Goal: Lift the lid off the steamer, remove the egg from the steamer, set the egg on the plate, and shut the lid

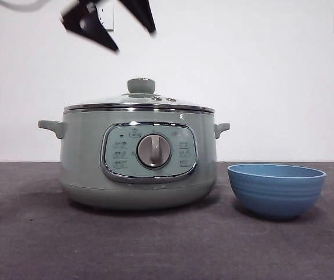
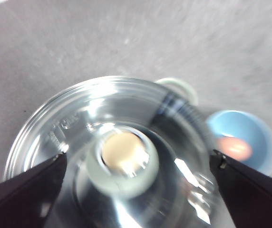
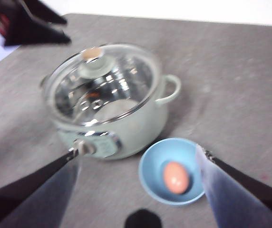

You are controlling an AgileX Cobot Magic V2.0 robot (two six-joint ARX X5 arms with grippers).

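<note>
With the lid point(image 1: 139, 105) seated on the steamer point(image 1: 135, 175) and the egg point(image 3: 176, 176) lying in the plate point(image 1: 276, 189) at right, the left gripper point(image 2: 136, 166) hangs directly above the knob point(image 2: 123, 163), jaws wide, holding nothing. Right gripper point(image 3: 138, 156) also spread, empty, above the plate.

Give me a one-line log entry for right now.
lid on steamer | egg in plate | left gripper open above knob | right gripper open, above plate
</note>
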